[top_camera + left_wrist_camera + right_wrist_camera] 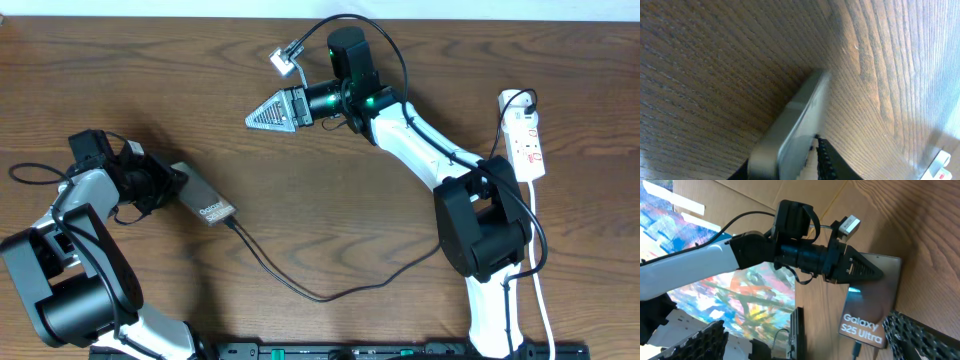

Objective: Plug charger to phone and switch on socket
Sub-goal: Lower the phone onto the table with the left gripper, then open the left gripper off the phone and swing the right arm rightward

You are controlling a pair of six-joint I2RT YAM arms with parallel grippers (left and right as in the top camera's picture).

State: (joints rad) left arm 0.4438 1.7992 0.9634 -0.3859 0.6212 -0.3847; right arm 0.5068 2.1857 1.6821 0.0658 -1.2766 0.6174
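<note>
The phone [207,203] is tilted over the wooden table at the left, its "Galaxy" lettering towards the cable end. My left gripper [178,186] is slightly open around its far end. The left wrist view shows the phone's edge [800,120] between the fingers [790,167]. The charger cable [320,297] runs from the phone across the table towards the right arm. Its connector tip [856,350] sits in the phone's end [872,305]. The socket [527,135] lies at the far right with a plug in its far end. My right gripper [252,120] is open and empty, up the table from the phone.
The socket's white cord [540,270] runs down the right side past the right arm's base [480,225]. A corner of the socket shows in the left wrist view [940,167]. A black rail [330,350] lines the table's front edge.
</note>
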